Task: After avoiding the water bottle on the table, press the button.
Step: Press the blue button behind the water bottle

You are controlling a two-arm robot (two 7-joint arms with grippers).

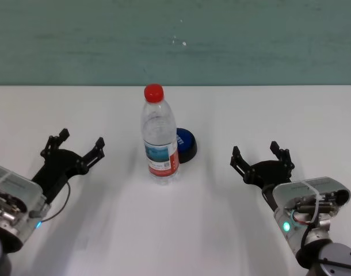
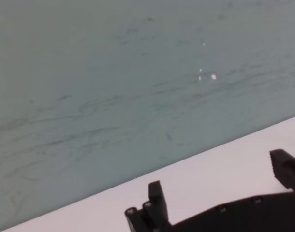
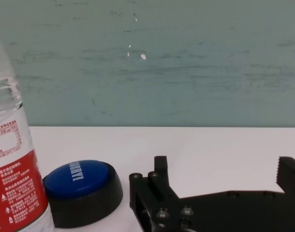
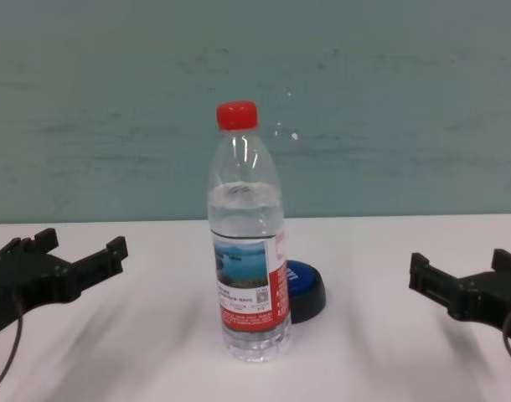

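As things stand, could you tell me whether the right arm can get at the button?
Probably yes. The button sits behind and right of the water bottle, so its right side faces the open right gripper with bare table between.

Left hand (image 1: 72, 143) and right hand (image 1: 261, 156) both hover low with fingers spread wide.

head high, chest low — both forward

Count: one water bottle (image 1: 159, 140) on the surface (image 1: 175, 230). One button (image 1: 186, 144), just behind the bottle. Two pincers of mine: left pincer (image 1: 80, 142) and right pincer (image 1: 260, 154), one each side of the bottle.
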